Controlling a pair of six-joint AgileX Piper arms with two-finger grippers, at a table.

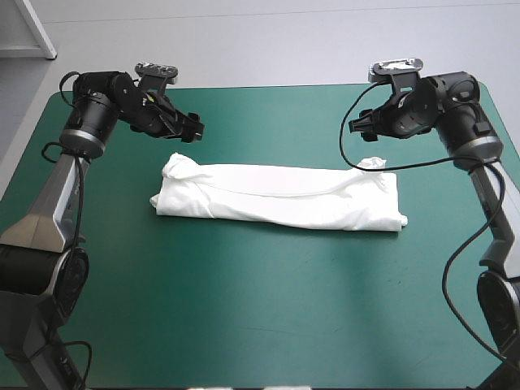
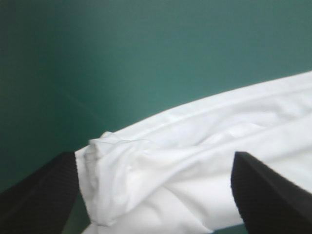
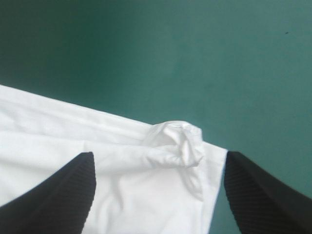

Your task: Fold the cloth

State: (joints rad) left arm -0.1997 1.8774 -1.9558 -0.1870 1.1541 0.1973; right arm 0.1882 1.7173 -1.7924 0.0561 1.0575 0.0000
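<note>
The white T-shirt [image 1: 280,197] lies on the teal-green table as a long folded band, with a small bunched peak at each far corner. My left gripper [image 1: 192,127] hovers open just beyond the band's left end; in the left wrist view the cloth [image 2: 195,165] fills the space ahead of and below the spread fingers [image 2: 44,195], its bunched corner [image 2: 105,146] nearest. My right gripper [image 1: 358,123] hangs open above the right end. From the right wrist, the T-shirt [image 3: 73,146] lies under the gripper [image 3: 158,190], with the crumpled corner [image 3: 178,144] between the parted fingers. Neither gripper holds anything.
The teal-green cover [image 1: 268,309] stretches wide and bare in front of the T-shirt toward the near edge. A narrower strip of cover [image 1: 268,110] lies between the cloth and the table's far edge.
</note>
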